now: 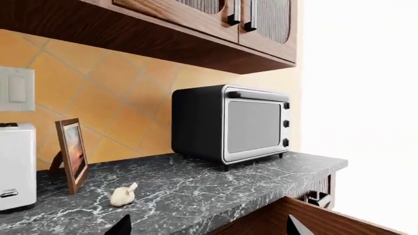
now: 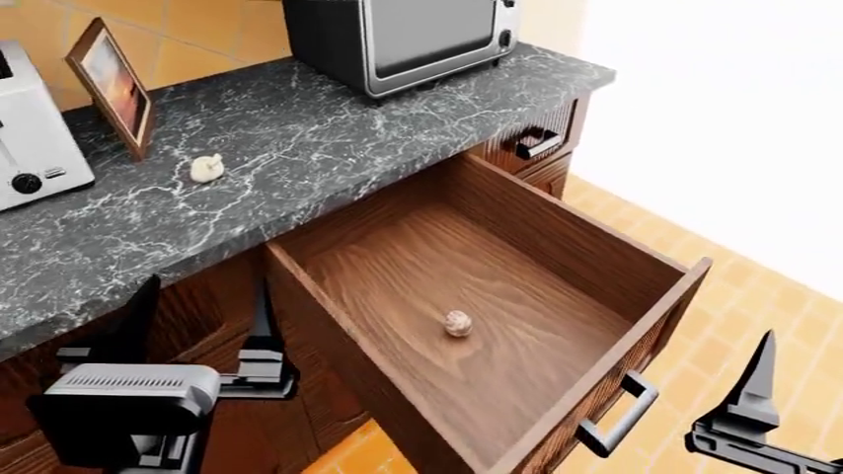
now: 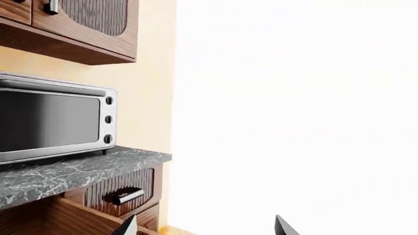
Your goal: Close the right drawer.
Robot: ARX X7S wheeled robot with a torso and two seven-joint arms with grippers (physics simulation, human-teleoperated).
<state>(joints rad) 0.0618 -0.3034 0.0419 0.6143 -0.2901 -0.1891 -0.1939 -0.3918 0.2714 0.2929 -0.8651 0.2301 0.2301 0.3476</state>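
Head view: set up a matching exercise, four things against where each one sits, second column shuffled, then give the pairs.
Things
1. garlic bulb
2. small round nut
3. toaster oven
4. picture frame

Places
A. inside the open right drawer
B. back of the counter, near its right end
C. leaning by the tiled wall, beside the white toaster
D. on the open counter, in front of the frame

Pairs: 1-D, 2-A, 3-B, 4-C

The right drawer (image 2: 527,296) stands pulled out from under the worktop (image 2: 330,148), with a small round thing (image 2: 457,323) in it. On the worktop, from left to right: toaster (image 2: 34,128), picture frame (image 2: 113,84), garlic (image 2: 205,169), oven (image 2: 395,35).
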